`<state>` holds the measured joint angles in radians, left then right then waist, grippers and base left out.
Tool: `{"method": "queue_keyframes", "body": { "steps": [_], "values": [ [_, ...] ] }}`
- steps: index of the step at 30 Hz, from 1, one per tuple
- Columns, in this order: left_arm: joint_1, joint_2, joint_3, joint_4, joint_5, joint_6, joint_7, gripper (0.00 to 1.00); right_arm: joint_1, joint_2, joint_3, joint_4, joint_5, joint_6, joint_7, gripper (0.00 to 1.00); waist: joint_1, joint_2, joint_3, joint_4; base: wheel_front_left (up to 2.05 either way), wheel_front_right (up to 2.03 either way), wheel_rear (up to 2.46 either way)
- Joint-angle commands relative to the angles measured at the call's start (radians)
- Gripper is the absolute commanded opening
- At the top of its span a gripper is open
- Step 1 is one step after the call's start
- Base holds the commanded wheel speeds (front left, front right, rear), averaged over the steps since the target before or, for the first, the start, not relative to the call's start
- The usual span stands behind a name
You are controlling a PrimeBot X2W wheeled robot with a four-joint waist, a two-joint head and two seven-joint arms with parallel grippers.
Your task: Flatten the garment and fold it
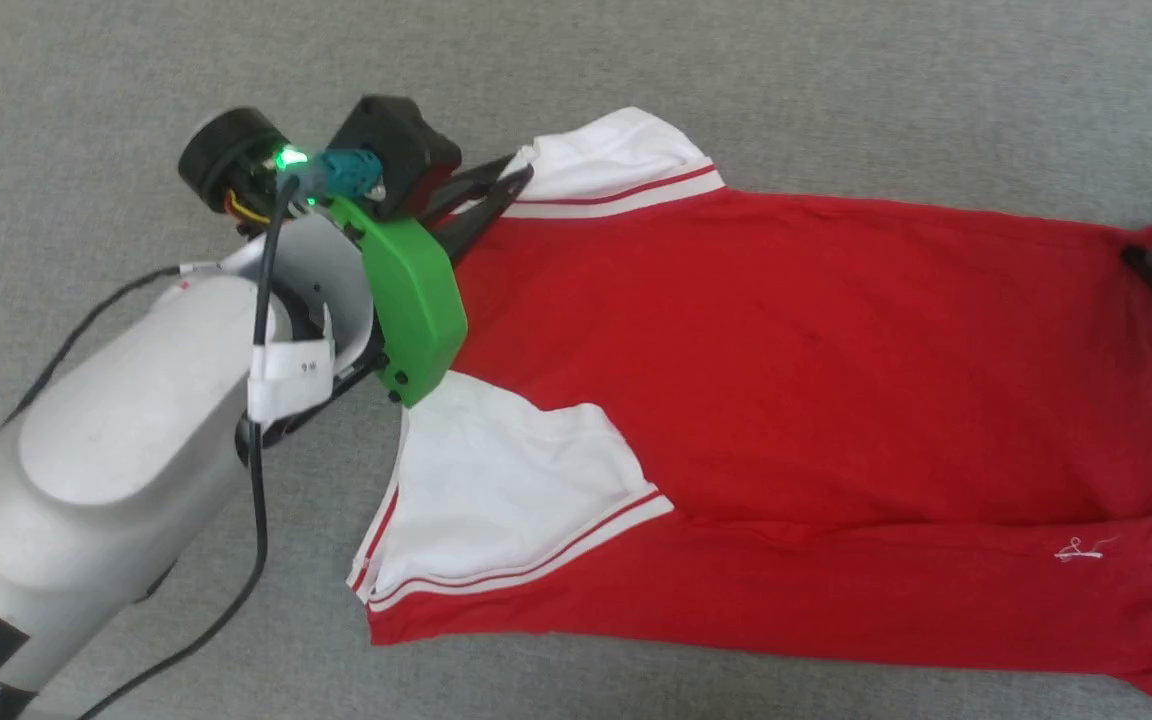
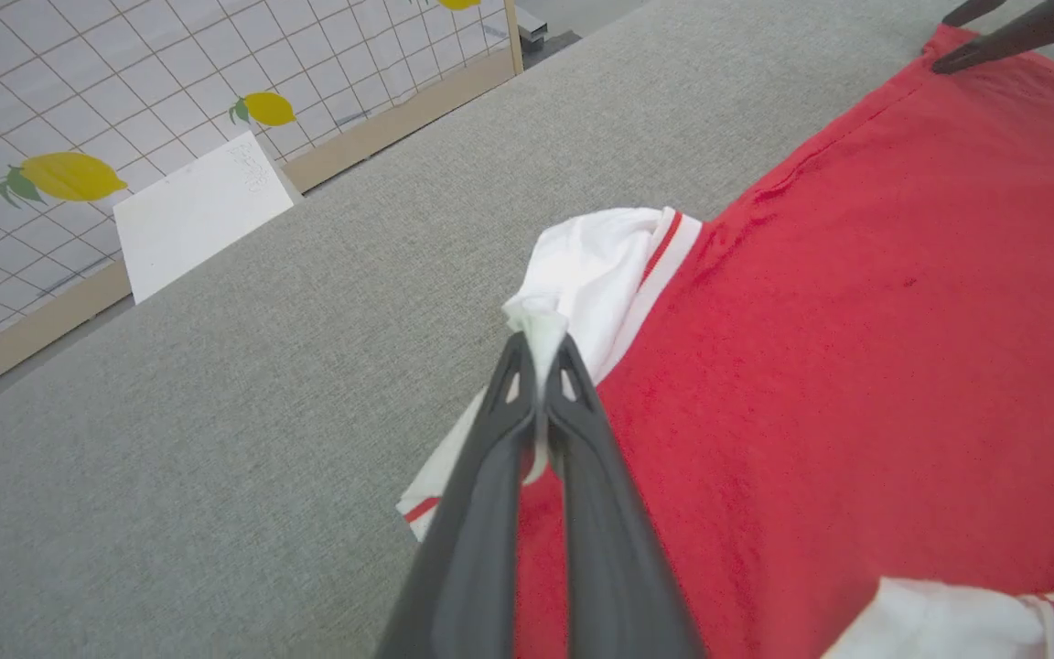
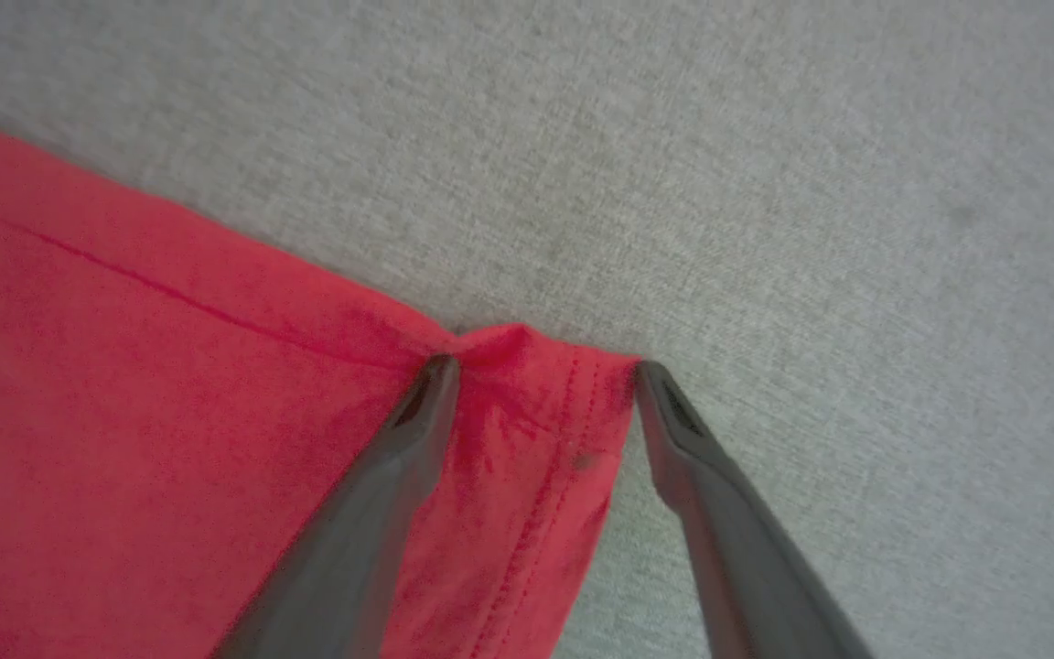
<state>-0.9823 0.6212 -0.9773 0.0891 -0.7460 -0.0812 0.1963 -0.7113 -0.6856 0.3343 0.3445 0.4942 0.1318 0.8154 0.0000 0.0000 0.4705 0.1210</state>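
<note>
I have the garment (image 1: 796,340) lying spread on the grey surface (image 1: 886,70), a red body with white sleeves edged in red-white trim. My left pincer (image 2: 541,348) is clamped on a bunched fold of the farther white sleeve. My right pincer (image 3: 541,371) is apart, straddling a red hem corner, with one tip on puckered cloth and the other at its edge. Past the surface, a white card (image 2: 202,210) leans on a lemon-patterned wall (image 2: 33,73).
</note>
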Motion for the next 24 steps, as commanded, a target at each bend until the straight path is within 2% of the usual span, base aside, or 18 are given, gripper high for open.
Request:
{"method": "queue_keyframes", "body": {
  "steps": [1, 2, 3, 8, 14, 20, 24],
  "values": [
    [0.018, -0.009, 0.000, -0.002, 0.010, 0.008, -0.014, 0.00, 0.027, 0.011, 0.049, 0.035, 0.011, -0.001, 0.010, 1.00, 0.0000, 0.0000, 0.009, 0.012, 0.00, 0.00, 0.00],
    [0.021, -0.010, -0.001, -0.002, 0.011, 0.009, -0.020, 0.00, 0.033, 0.007, 0.064, 0.043, 0.018, -0.001, 0.012, 0.58, 0.0000, 0.0000, 0.008, 0.013, 0.00, 0.00, 0.00],
    [0.026, -0.012, -0.002, 0.000, 0.012, 0.012, -0.026, 0.00, 0.038, 0.003, 0.079, 0.049, 0.026, -0.001, 0.008, 0.00, 0.0000, 0.0000, 0.006, 0.014, 0.00, 0.00, 0.00],
    [0.056, -0.011, 0.002, 0.021, 0.013, 0.028, -0.068, 0.00, 0.029, -0.005, 0.086, 0.078, 0.048, -0.001, -0.079, 0.00, 0.0000, 0.0000, -0.025, 0.008, 0.00, 0.00, 0.00],
    [0.135, 0.016, 0.023, 0.029, -0.019, 0.059, -0.126, 0.00, 0.034, 0.020, 0.018, 0.097, 0.076, -0.001, -0.233, 0.00, 0.0000, 0.0000, -0.114, -0.015, 0.00, 0.00, 0.00],
    [0.260, 0.079, 0.047, -0.026, -0.075, 0.113, -0.164, 0.00, 0.139, 0.022, -0.045, 0.039, 0.072, -0.001, -0.345, 0.00, 0.0000, 0.0000, -0.212, -0.032, 0.00, 0.00, 0.00],
    [0.369, 0.117, 0.052, -0.083, -0.139, 0.147, -0.171, 0.00, 0.267, 0.052, -0.107, -0.018, 0.100, -0.001, -0.366, 0.00, 0.0000, 0.0000, -0.268, -0.035, 0.00, 0.00, 0.00]
  ]
}}
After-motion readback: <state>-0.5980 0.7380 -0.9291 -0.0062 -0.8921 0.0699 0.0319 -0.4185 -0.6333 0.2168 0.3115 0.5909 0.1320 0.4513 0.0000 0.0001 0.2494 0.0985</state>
